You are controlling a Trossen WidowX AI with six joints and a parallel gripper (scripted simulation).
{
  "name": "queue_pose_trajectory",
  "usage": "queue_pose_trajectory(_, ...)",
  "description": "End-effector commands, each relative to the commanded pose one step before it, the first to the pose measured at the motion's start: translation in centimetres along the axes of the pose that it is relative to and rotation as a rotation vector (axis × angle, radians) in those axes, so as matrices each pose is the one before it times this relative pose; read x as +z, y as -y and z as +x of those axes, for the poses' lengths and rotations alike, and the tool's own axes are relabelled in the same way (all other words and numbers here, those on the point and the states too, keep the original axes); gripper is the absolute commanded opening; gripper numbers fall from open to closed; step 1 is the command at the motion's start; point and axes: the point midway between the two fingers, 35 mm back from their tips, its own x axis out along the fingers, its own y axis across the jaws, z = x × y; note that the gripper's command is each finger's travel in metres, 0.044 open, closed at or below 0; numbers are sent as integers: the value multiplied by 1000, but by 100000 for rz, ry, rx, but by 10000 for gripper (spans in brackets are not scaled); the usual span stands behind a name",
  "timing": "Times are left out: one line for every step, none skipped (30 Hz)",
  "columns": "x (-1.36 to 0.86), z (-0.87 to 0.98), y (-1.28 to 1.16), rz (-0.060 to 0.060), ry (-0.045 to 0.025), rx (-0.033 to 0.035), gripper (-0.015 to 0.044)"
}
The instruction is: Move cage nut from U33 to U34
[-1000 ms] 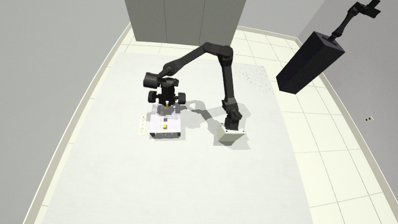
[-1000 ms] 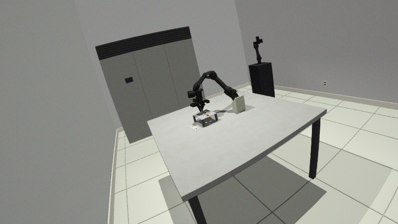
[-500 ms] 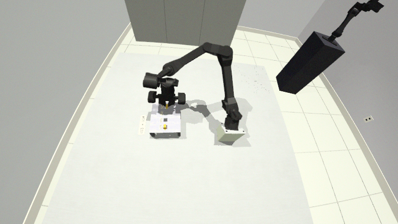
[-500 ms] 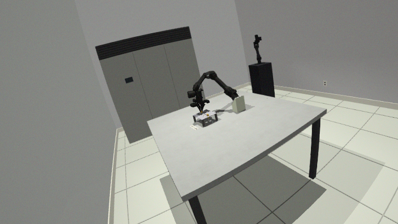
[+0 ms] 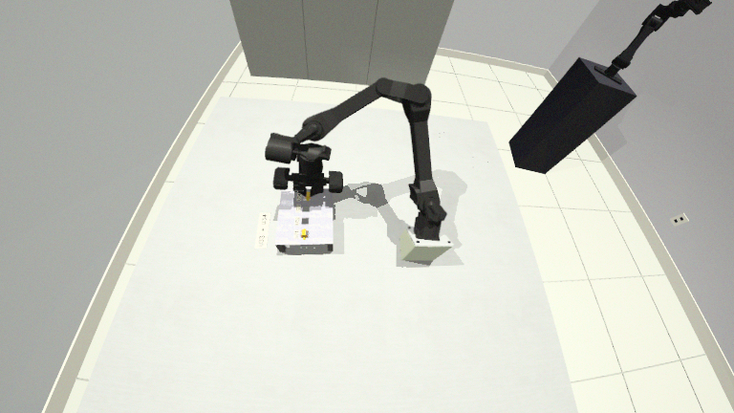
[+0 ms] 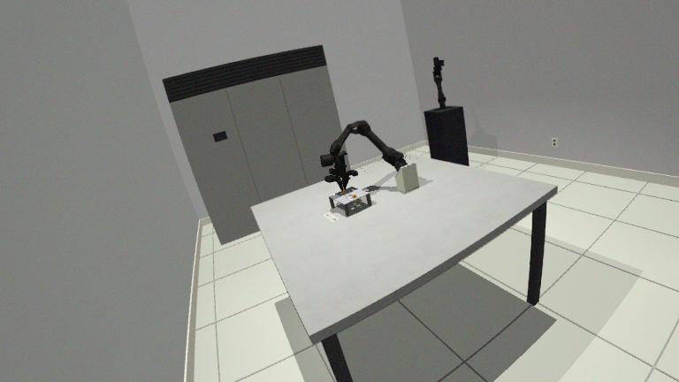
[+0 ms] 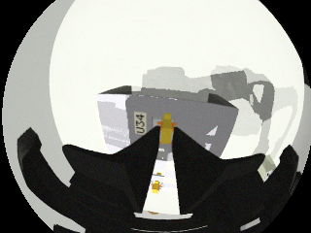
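Grasping an orange-yellow cage nut (image 5: 308,196) (image 6: 344,191) (image 7: 166,127) upright between black fingers (image 5: 308,192) (image 6: 343,189), pointed down at the far part of a pale rail plate (image 5: 319,229) (image 6: 361,194) (image 7: 194,121). Right beside the nut in the wrist view, a label reading U34 (image 7: 140,123). Too small to tell: whether seated square in the hole, or with wings open beneath the plate.

Farther along the same plate, nearer the close edge of the counter (image 5: 324,333) (image 6: 400,237) (image 7: 121,39) as seen from above, a second yellow nut (image 5: 304,233) (image 6: 354,196) (image 7: 155,185), well apart from the fingers. Between the two nuts, a dark square opening (image 5: 305,221).

Under the plate, dark legs; the whole rail stand closer to the counter's left edge than to its right in the top view. Just beside, toward that left edge, a small lettered card (image 5: 262,230) (image 6: 331,217) lying flat.

Toward the right edge, a pale green block (image 5: 421,251) (image 6: 408,178) bearing a black arm (image 5: 349,109) (image 6: 377,141), bent high and reaching over to the rail. Beyond the far edge, a tall grey cabinet (image 5: 340,18) (image 6: 260,133). Past the far right corner, another black arm (image 5: 638,34) (image 6: 439,88) on a dark pillar (image 5: 568,116) (image 6: 446,134).
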Motion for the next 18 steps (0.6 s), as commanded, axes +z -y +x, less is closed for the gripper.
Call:
queue_pose_trajectory(-12, 17, 27, -232, -52, 411, 31)
queue_pose_trajectory(0, 0, 1, 0, 1, 27, 31)
queue_pose_trajectory(0, 1, -1, 1, 1, -29, 31)
queue_pose_trajectory(0, 1, -3, 2, 1, -58, 31)
queue_pose_trajectory(0, 2, -4, 3, 2, -90, 31)
queue_pose_trajectory(0, 2, -5, 4, 3, -112, 31)
queue_pose_trajectory(0, 3, -6, 5, 4, -136, 31)
queue_pose_trajectory(-2, 4, -10, 6, 4, -160, 31)
queue_pose_trajectory(-2, 4, -11, 6, 5, -179, 31)
queue_pose_trajectory(-2, 4, -11, 7, 6, -184, 31)
queue_pose_trajectory(-2, 4, -11, 7, 6, -184, 31)
queue_pose_trajectory(0, 0, -1, 1, 0, -31, 31)
queue_pose_trajectory(0, 1, -3, 2, -1, -60, 31)
queue_pose_trajectory(0, 1, -4, 2, -1, -89, 31)
queue_pose_trajectory(-1, 2, -5, 3, -2, -119, 31)
queue_pose_trajectory(-1, 2, -7, 4, -2, -150, 31)
queue_pose_trajectory(-1, 2, -8, 5, -2, -169, 31)
queue_pose_trajectory(-1, 2, -8, 5, -2, -178, 31)
